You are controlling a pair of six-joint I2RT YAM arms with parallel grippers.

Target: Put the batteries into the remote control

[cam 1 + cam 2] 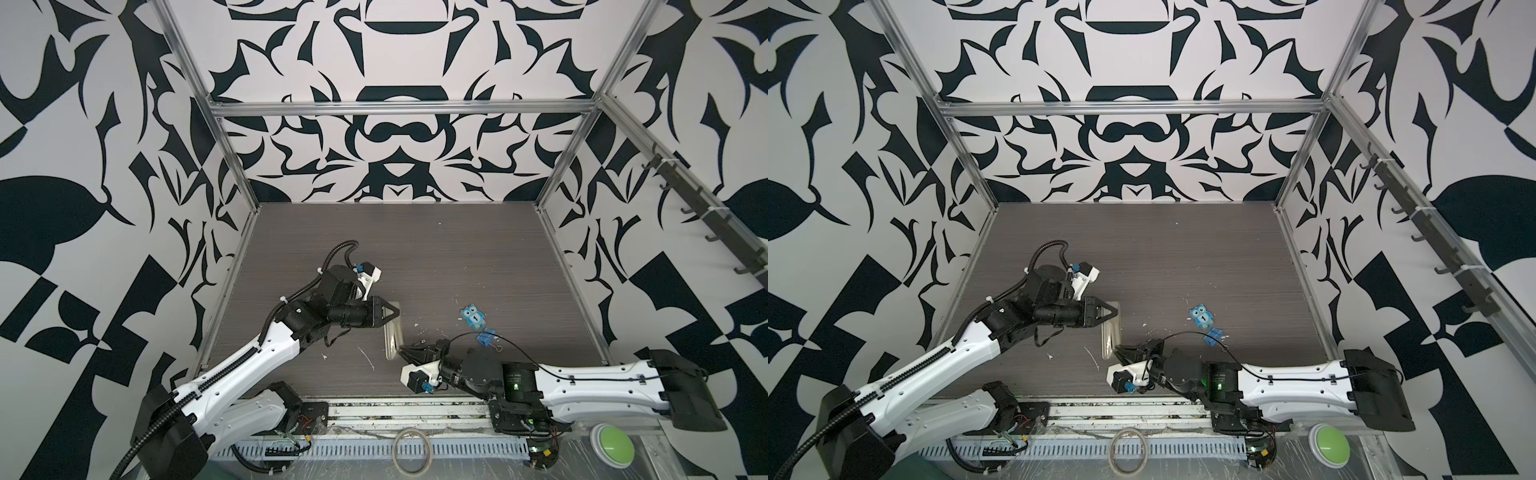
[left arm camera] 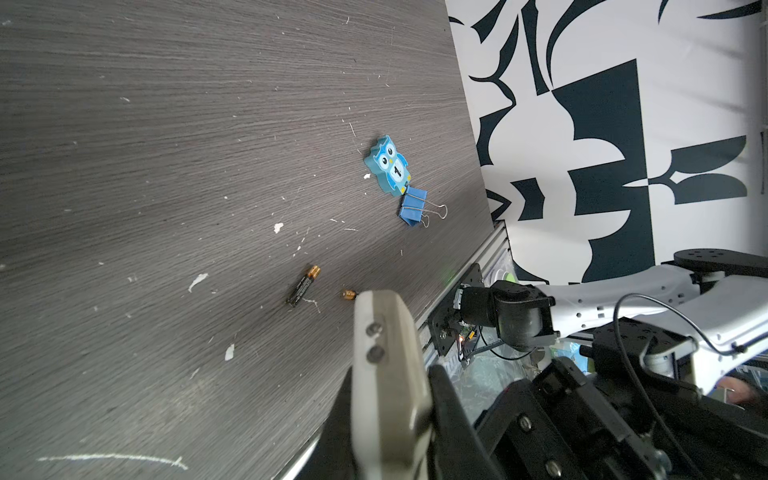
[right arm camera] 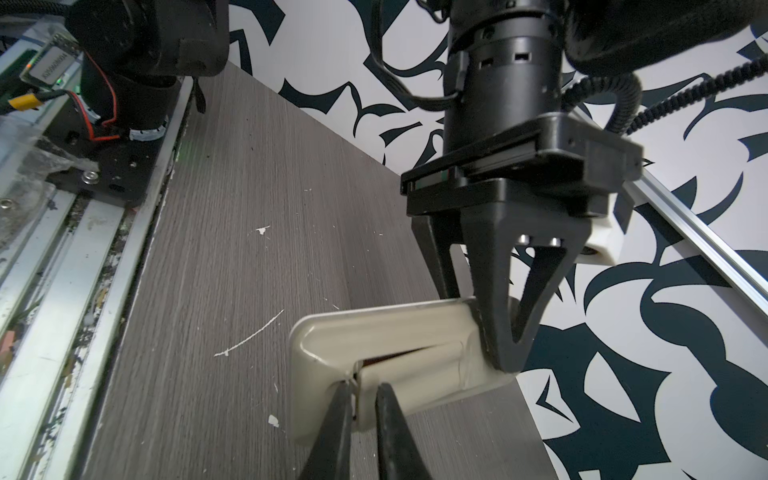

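The beige remote control (image 1: 392,337) (image 1: 1109,338) is held on its long edge above the table, back side showing in the right wrist view (image 3: 374,332). My left gripper (image 1: 397,311) (image 2: 392,382) is shut on its far end. At the near end, my right gripper (image 1: 401,352) (image 3: 366,384) is shut narrowly on the end of the battery cover (image 3: 415,365), which stands slightly ajar with a dark gap beside it. In the left wrist view one battery (image 2: 302,286) lies on the table, and a second battery (image 2: 350,294) peeks out from behind the remote.
A blue owl figure (image 1: 473,316) and a blue binder clip (image 1: 487,336) lie right of the remote. White flecks dot the table. A tape roll (image 1: 411,451) and a green button (image 1: 614,444) sit beyond the front rail.
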